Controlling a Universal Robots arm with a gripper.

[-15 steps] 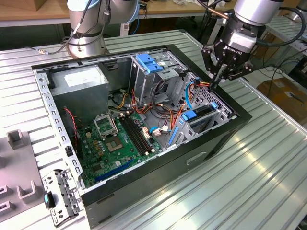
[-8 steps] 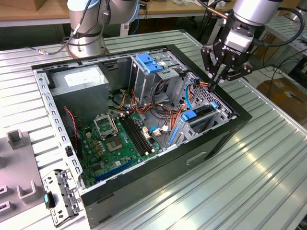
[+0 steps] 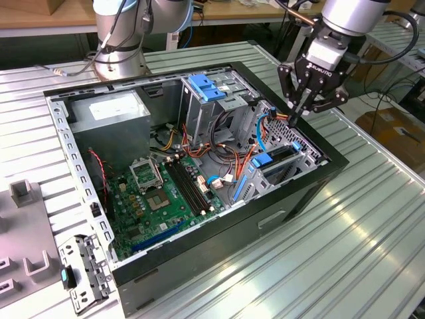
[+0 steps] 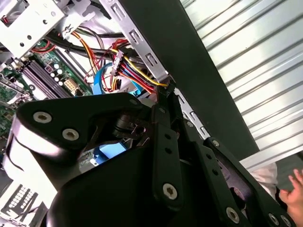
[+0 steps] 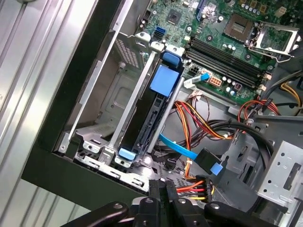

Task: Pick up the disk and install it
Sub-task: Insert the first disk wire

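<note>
Toward the exterior view's left, a grey box (image 3: 109,114) is seen inside the case (image 3: 219,266). Further right, the disk (image 3: 275,157) is judged to be seated on edge in its cage. Above it the gripper (image 3: 295,119) is pinched together with a cable held. Any pressing should be kept straight along the rails, clear of the cables (image 3: 236,156). Whether the disk is fully latched cannot be made out.

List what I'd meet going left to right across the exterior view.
Small grey metal bracket with a blue latch → green motherboard → black end effector, fingers shut → brown cardboard box.
</note>
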